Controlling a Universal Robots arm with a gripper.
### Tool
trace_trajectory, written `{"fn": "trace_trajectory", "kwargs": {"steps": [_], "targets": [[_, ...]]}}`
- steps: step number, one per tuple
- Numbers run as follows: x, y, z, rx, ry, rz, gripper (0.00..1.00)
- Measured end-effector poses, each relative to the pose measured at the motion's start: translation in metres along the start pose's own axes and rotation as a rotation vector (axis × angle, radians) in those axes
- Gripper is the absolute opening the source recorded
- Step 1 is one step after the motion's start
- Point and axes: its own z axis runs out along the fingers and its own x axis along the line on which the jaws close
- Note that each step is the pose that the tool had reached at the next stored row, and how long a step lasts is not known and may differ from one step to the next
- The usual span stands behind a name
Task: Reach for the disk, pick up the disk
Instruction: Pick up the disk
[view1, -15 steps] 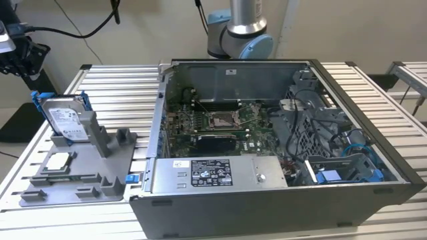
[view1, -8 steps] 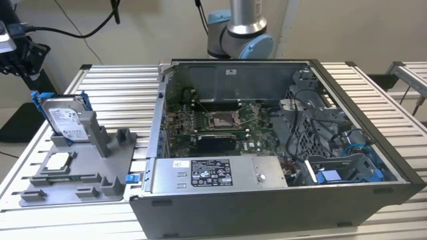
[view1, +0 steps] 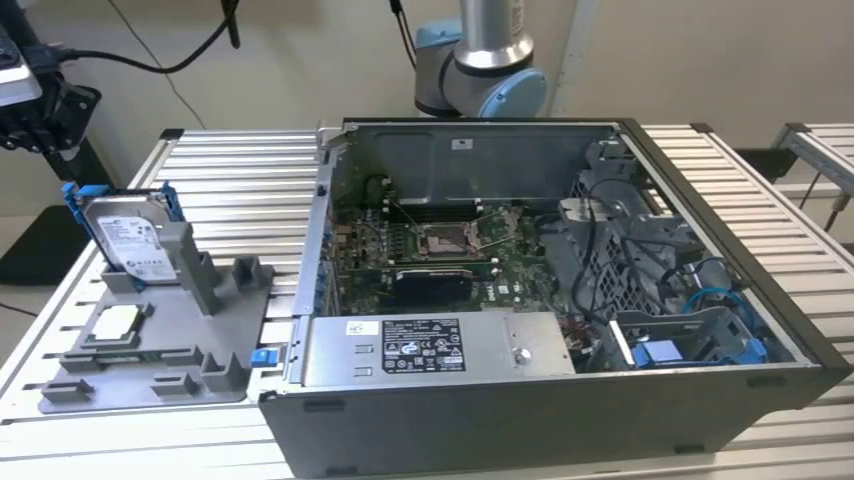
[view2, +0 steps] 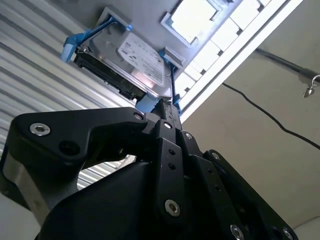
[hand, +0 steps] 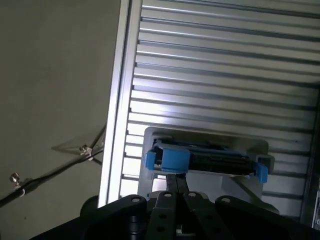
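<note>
Hanging at the exterior view's far left, off the edge of the slatted counter (view1: 240, 165), the gripper (view1: 30, 125) faces the disk (view1: 130, 238). The disk stands on edge in a slot at the back corner of a grey fixture (view1: 200, 305), probably so that its top edge and blue caddy (view1: 83, 192) stay free for a grasp. Just in front of it, a small square chip (view1: 114, 322) lies flat in its own recess. Further toward the exterior view's right, an open computer case (view1: 534, 425) lies on its side with the panel off. This exposes the motherboard (view1: 427, 240), the labelled power supply (view1: 427, 345) and a drive bay with blue cables (view1: 701, 335). The exterior view shows the gripper and the disk to be apart, which neither wrist view makes plain. In both wrist views the jaws are drawn narrow, almost together, with nothing between them, and they line up with the caddy. The first wrist view shows the disk edge-on, with a blue tab just beyond the tips. The second wrist view shows its white label face and the top edge of the caddy. I cannot tell from the wrist views whether the tips touch the tab. Judging by the gap in the exterior view, the reach is unfinished and the grasp is not yet made.
</note>
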Motion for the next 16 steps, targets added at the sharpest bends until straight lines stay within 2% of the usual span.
{"fn": "trace_trajectory", "kwargs": {"steps": [6, 10, 16], "targets": [[0.0, 0.0, 0.0, 0.0, 0.0005, -0.012, 0.0], [-0.0001, -0.0001, 0.0003, 0.0017, 0.0019, -0.079, 0.0], [0.0, -0.0001, 0.0015, 0.0053, -0.0042, -0.189, 0.0]]}}
